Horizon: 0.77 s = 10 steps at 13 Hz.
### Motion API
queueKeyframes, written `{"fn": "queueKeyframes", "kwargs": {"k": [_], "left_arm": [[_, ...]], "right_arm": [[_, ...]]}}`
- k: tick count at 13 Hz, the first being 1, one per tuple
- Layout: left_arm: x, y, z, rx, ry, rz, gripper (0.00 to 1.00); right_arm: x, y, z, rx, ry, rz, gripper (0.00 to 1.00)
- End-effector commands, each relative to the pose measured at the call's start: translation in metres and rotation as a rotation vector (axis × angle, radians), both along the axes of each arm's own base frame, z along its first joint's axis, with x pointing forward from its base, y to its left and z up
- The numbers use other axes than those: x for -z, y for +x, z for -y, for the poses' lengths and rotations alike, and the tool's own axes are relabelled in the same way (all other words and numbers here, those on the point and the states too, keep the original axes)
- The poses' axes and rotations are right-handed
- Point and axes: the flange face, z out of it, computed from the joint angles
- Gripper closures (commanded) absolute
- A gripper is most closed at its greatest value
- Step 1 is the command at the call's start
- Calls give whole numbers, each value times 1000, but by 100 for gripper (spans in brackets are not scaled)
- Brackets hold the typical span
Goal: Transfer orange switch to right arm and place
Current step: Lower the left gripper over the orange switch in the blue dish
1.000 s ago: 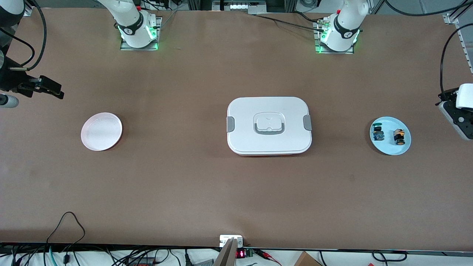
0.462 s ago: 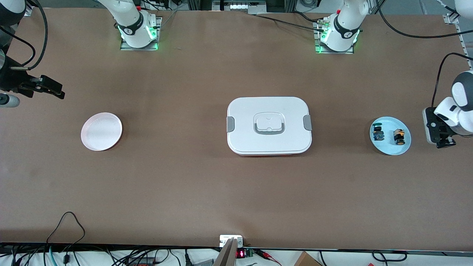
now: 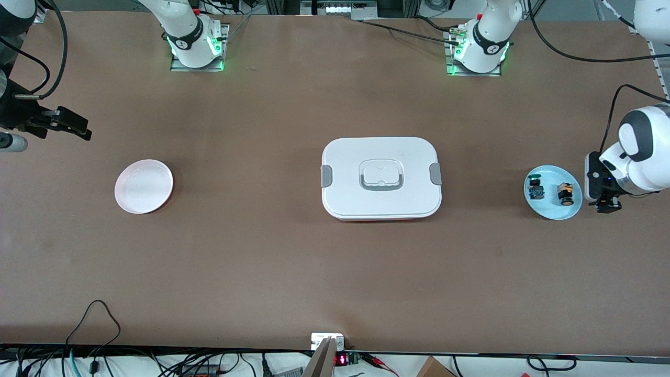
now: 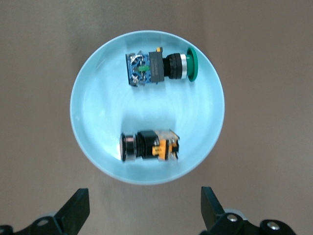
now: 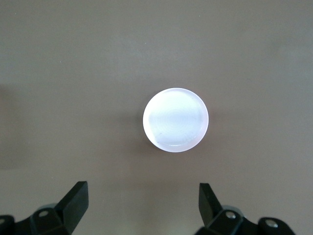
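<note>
Blue plate (image 3: 571, 211) holds orange switch (image 3: 565, 193) and green-capped switch (image 3: 535, 189).

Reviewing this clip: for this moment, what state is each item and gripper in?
orange switch: lying on its side in the blue plate, ungrasped.
green-capped switch: on its side, same plate.
white lidded box: shut.
pink plate: empty.
left gripper: open, beside the blue plate.
right gripper: open, arm waiting.
</note>
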Motion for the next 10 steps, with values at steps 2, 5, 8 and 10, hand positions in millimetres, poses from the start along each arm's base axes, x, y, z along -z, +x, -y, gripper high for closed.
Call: {"fn": "queueKeyframes", "kwargs": {"k": [2,5,8,10], "left_arm": [[40,-13,-20,28,-79,47,0],[52,-19,-15,53,-126,89,0],[58,-20,-16,62,-130,90,0],[61,-21,-16,62,-131,89,0]], "right_arm": [[-7,-2,2,-9,8,-2,0],[-7,-2,1,-7,8,-2,0],[-6,-1,2,-2,15,3,0],[-7,-2,1,-3,14,-2,0]]}}
